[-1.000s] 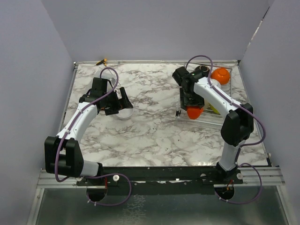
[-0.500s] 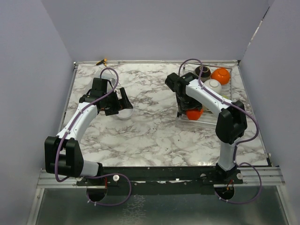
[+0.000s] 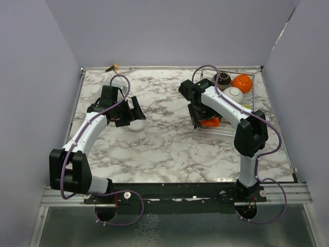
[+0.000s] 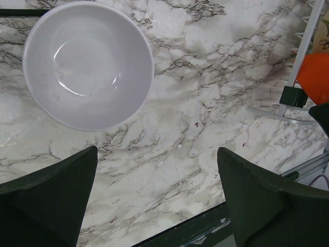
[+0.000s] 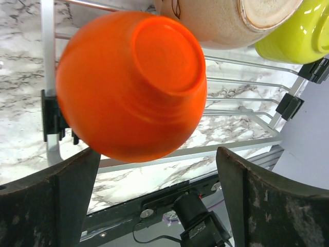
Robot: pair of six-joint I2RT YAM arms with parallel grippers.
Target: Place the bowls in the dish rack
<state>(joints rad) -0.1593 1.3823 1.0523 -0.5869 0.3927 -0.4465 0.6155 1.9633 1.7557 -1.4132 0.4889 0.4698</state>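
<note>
Orange stoneware sits at the near-left corner of the dish rack [image 3: 226,135]: the near orange bowl [image 3: 211,122] lies tipped, its foot turned toward the right wrist camera [image 5: 131,85], resting on the wires beside the rack's left rail [image 5: 47,62]. Right gripper [image 3: 198,116] hangs just left of this bowl, jaws spread wide. In its own view both fingers [image 5: 67,200] stand apart in front of the bowl, and no grip on it is seen. Behind the near orange bowl in that view are a beige bowl [image 5: 226,20] and a lime green bowl [image 5: 293,31], both in the rack, the beige one just beside the orange. Further back the overhead view shows three more bowls loaded: a white bowl [image 3: 234,94], a far orange bowl [image 3: 241,83] and a dark brown bowl [image 3: 223,78]. One item remains outside the rack — the plain white bowl [image 3: 138,125] upright on the marble table [image 3: 164,149], well apart from the rack. Left gripper [image 3: 128,114] hovers over it, jaws fully apart; the wrist view shows the bowl [image 4: 87,64] ahead of the fingers [image 4: 51,200], not between them, with bare marble under the gap. The rack's edge [image 4: 303,46] shows at the right of that view.
</note>
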